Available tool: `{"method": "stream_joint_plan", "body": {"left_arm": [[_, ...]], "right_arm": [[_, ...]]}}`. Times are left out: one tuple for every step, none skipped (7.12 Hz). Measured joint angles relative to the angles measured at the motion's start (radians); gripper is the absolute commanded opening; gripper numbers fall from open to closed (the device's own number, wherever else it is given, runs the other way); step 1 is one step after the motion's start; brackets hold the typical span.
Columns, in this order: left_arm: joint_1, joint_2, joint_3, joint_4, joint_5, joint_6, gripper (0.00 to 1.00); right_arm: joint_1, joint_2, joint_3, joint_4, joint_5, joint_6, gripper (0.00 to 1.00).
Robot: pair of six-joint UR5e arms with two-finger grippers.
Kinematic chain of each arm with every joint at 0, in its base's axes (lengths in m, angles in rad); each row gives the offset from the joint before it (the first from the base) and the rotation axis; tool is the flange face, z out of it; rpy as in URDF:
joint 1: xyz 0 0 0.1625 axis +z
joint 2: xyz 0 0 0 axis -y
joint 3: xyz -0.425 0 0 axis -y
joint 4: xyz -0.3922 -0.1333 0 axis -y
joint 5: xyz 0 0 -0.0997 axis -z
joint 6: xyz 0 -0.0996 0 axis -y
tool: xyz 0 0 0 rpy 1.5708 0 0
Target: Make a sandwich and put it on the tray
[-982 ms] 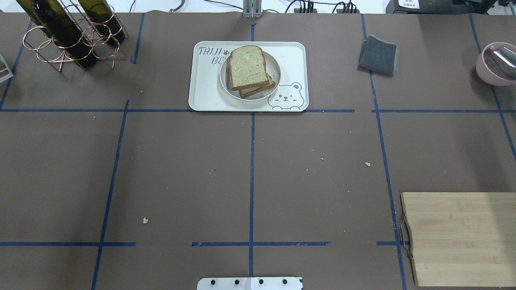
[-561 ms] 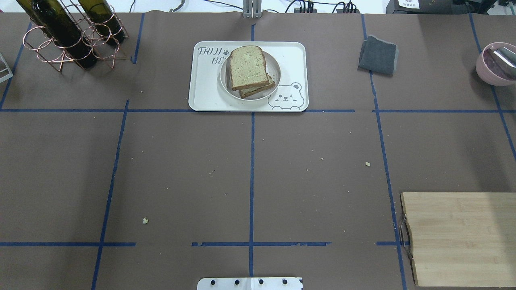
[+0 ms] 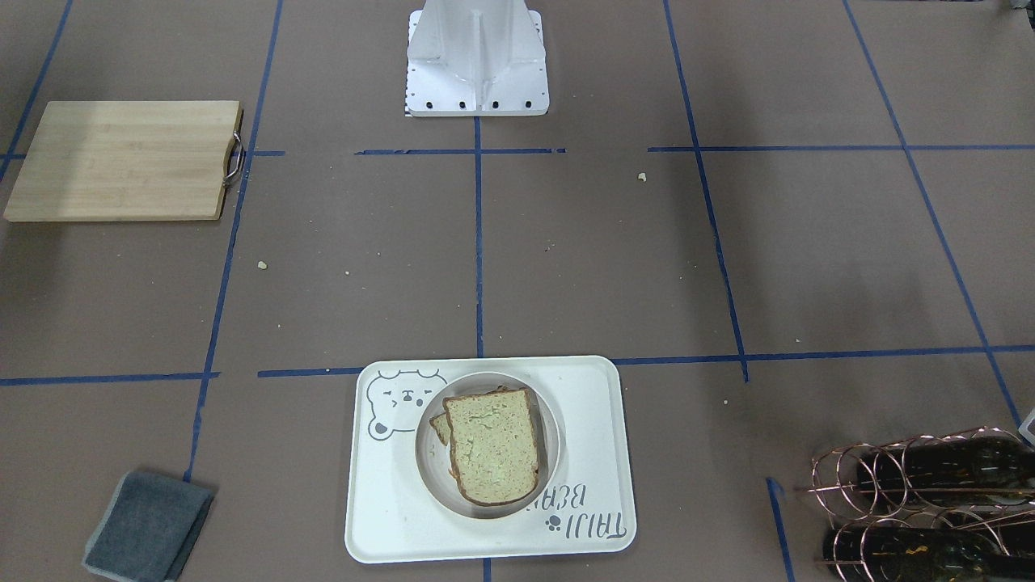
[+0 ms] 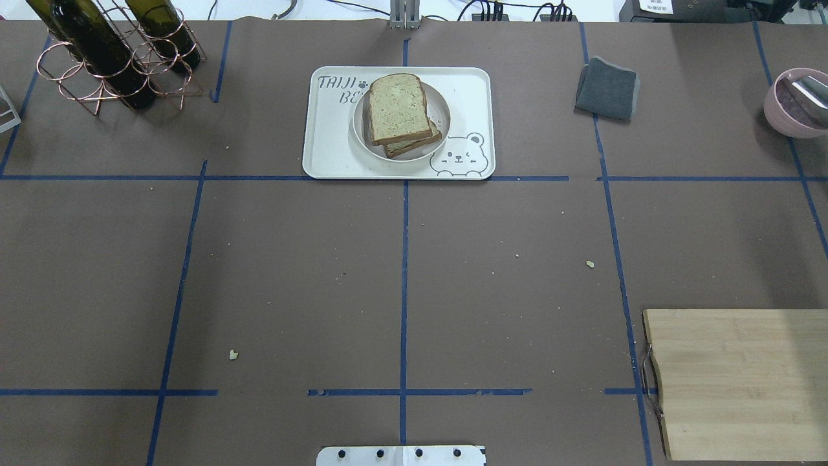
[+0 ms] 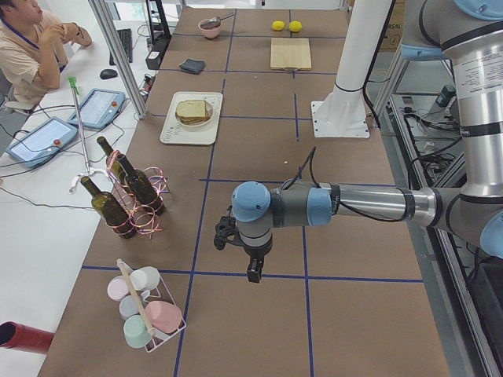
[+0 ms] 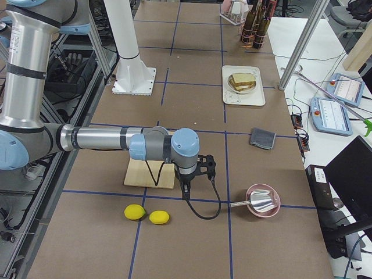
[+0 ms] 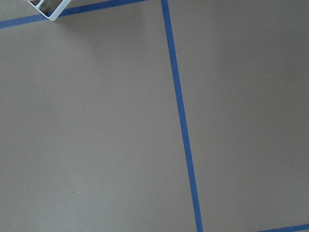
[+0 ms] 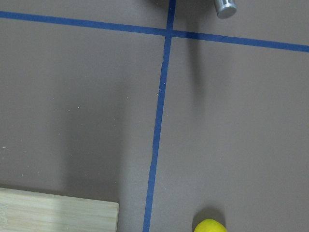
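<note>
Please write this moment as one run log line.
sandwich: in bowl on tray | left gripper: away, jaws unclear | right gripper: away, jaws unclear

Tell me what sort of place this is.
Probably a robotics lab: a blue-tape grid marks the paper-covered table, a robot arm reaches over it, and an operator sits beside control tablets.

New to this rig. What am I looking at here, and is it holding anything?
Two robot arms at a table. Two cameras look down from opposite sides, two look along it from its ends, one rides each wrist. The sandwich sits in a round bowl on the tray. Also: a cutting board, a grey cloth, racked bottles, a pink bowl, two lemons. The left gripper and right gripper hang over bare table, seemingly empty; open or shut I cannot tell.
</note>
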Motion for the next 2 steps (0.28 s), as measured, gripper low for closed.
{"method": "stream_joint_plan", "body": {"left_arm": [[-0.001, 0.0, -0.004, 0.001, 0.001, 0.0, 1.0], [-0.003, 0.001, -0.009, 0.001, 0.002, 0.0, 1.0]], "right_arm": [[0.0, -0.002, -0.001, 0.0, -0.004, 0.0, 1.0], [0.0, -0.006, -0.001, -0.001, -0.003, 0.0, 1.0]]}}
